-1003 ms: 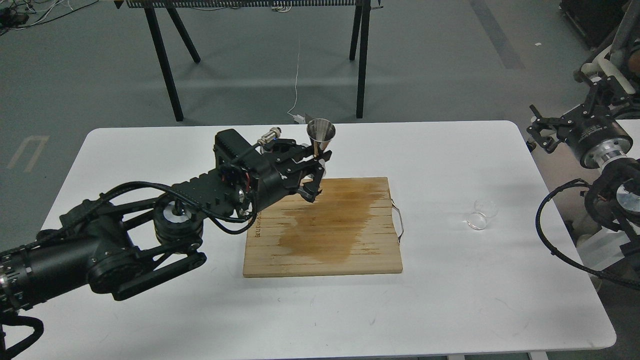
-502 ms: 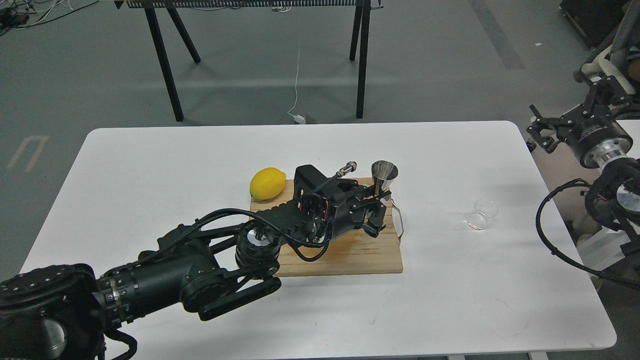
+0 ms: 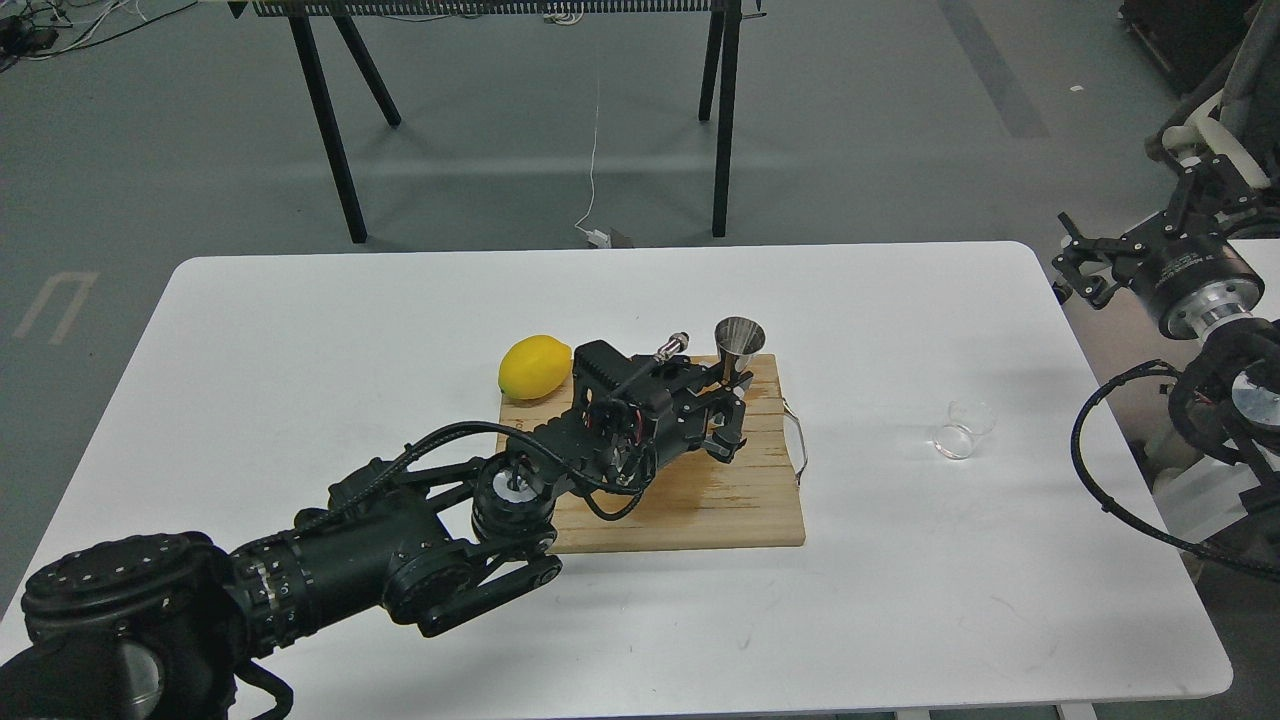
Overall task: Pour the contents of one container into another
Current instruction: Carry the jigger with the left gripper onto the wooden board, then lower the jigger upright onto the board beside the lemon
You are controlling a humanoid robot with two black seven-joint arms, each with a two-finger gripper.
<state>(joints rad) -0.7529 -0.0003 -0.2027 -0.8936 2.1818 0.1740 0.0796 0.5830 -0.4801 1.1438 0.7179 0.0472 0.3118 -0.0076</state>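
The left tool (image 3: 728, 405) at the far end of the black left arm (image 3: 400, 520) is pinching the shiny stainless-steel hourglass-shaped jigger (image 3: 738, 352) low down, around its narrow waist and lower cone, with a finger on either side. The jigger stands upright in that grip, its open upper cone facing up, over the far right part of the rectangular wooden cutting board (image 3: 760, 500). Whether its base touches the board cannot be told, since the tool hides it. The arm lies across the board from the near left, covering much of its left half; a darker wet-looking patch shows on the wood just right of the tool. A thin metal handle (image 3: 797, 445) sticks out from the board's right edge.

Just beside the board's far left corner sits a yellow lemon (image 3: 535, 366), close behind the wrist of the left arm.

The small clear glass cup (image 3: 962, 428) stands on the white bench (image 3: 300, 330) well to the right of the board, apart from everything else and nearer the bench's right edge. It appears upright, though its transparency makes this hard to judge.

The right tool (image 3: 1082, 268) hangs off the bench's far right corner, well away from the cup; its fingers are open and it holds nothing.
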